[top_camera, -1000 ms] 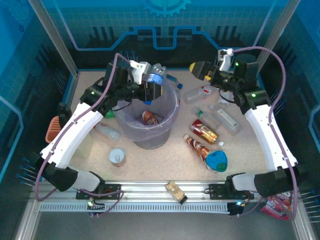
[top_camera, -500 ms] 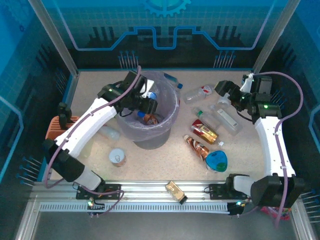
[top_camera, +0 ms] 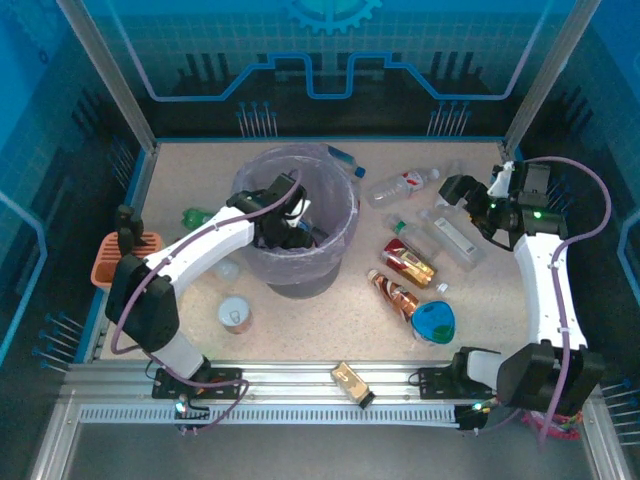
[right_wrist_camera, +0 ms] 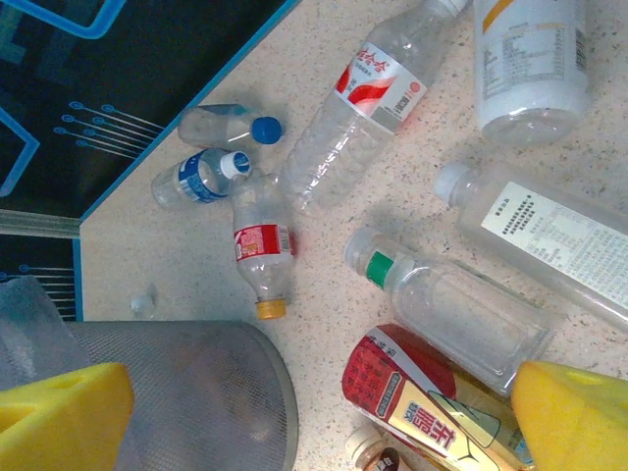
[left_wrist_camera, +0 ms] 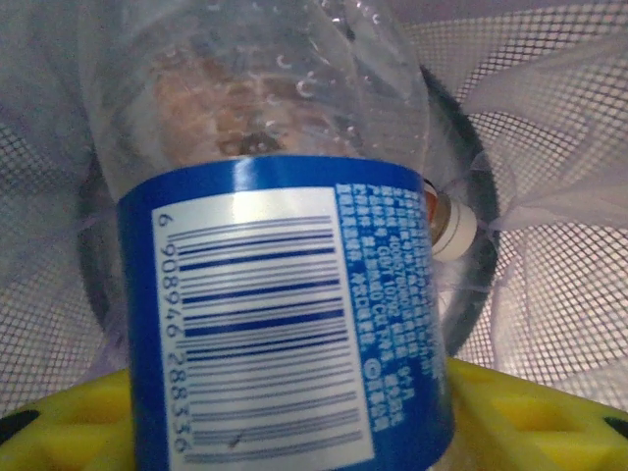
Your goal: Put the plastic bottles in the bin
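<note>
White left arm [top_camera: 195,248] bent over bin [top_camera: 348,215] rim, left fingers [left_wrist_camera: 59,432] flanking blue-labelled bottle [left_wrist_camera: 285,334], grip unclear; bottle lengthwise down into bin; right fingers [right_wrist_camera: 59,407] spread.

top cam: high up at near edge, looks down on whole table [top_camera: 330,320], far off. left wrist cam: v close, inside bin [left_wrist_camera: 559,294]. right wrist cam: looks down, mid range, bin lower left of frame; shared w/ top cam.

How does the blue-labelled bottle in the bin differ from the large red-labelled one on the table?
The blue-labelled bottle has a blue barcode wrap, the red-labelled bottle a red-and-white one. The blue-labelled is in the bin at the left gripper; the red-labelled lies on the table. Both are clear.
</note>
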Robot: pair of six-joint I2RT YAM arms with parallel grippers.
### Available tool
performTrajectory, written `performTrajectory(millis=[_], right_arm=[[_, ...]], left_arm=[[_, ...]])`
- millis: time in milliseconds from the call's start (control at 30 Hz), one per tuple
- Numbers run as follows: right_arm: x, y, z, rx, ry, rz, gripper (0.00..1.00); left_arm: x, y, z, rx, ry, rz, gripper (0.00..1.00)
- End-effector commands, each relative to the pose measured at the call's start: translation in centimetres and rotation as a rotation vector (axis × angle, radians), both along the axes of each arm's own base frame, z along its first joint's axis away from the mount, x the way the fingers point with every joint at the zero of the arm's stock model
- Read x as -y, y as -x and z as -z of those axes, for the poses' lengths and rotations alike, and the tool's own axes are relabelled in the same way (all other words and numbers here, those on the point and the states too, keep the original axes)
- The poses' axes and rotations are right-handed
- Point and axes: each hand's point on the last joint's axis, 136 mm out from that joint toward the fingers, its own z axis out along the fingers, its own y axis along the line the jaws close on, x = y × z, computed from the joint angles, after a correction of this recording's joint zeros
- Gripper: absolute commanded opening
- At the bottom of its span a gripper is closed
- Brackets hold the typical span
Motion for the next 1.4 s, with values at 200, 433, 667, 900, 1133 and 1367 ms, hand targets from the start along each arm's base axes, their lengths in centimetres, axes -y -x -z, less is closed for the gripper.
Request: performTrajectory(millis=[200,433,667,900,1133,1367], right_arm=[[1.5,0.3,4.2,-0.113,0.047,0.018,1.00],[3.6,-0.3,5.9,-0.165,0.147,0.028,1.00],[7.2,-1.3,8.1,-0.217,0.321,0.009,1.00],[7.9,-7.5,10.5,-0.201,0.248,0.027,0.92],[7.2,-13.2,14.0,-0.256,0.256,-0.001,0.90],[6.2,-15.5,17.4,-0.321,0.238,-0.024,0.87]], left_arm=[[1.1,-0.8,-0.3,0.028,0.036,0.011,0.85],[0.6,-1.3,-3.1,0.081,0.028,-0.005,0.94],[-0.2,-1.8,-9.0,0.196,0.048,-0.038,0.96],[-0.2,-1.5,-13.9,0.283,0.132,-0.068,0.99],[0.0,0.8,-18.6,0.349,0.279,-0.075,0.99],[0.1,2.7,-22.0,0.425,0.418,-0.064,0.99]])
